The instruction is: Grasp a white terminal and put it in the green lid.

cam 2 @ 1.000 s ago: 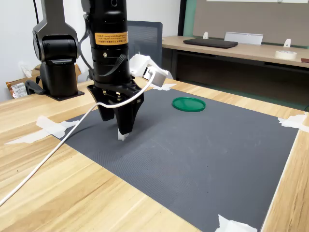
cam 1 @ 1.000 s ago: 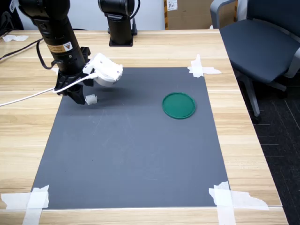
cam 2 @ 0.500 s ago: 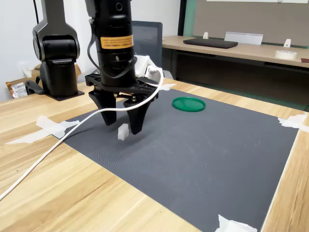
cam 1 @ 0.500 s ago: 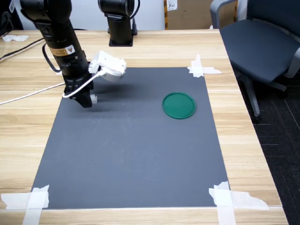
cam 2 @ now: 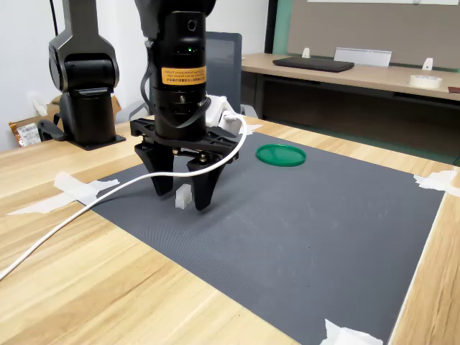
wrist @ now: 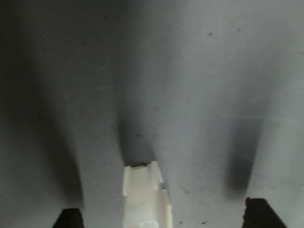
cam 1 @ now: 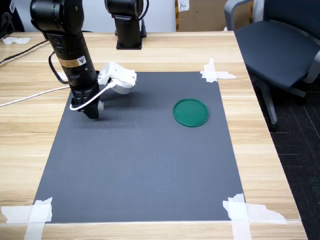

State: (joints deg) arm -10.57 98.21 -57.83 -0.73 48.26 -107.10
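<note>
Gripper (cam 2: pixel 183 203) is down at the mat (cam 2: pixel 302 223), jaws spread wide — one finger on each side of the terminal (cam 2: pixel 183 196), neither touching it as far as the second exterior view shows. Terminal sits upright on the mat in the gap between the fingers. In the wrist view the terminal (wrist: pixel 145 202) is centred low in frame, with the two dark fingertips (wrist: pixel 70 217) well apart on either side. In the first exterior view the gripper (cam 1: pixel 93 111) hides most of the terminal; only a pale sliver shows beside it.

Lid (cam 1: pixel 190 112) lies flat on the mat, well apart from the gripper — toward the first exterior view's right, nothing in it. In the second exterior view the lid (cam 2: pixel 280 154) is farther back, to the right of the arm.

White cable (cam 2: pixel 86 213) runs from the wrist out across the wooden table (cam 2: pixel 86 287). Mat corners are taped down.
</note>
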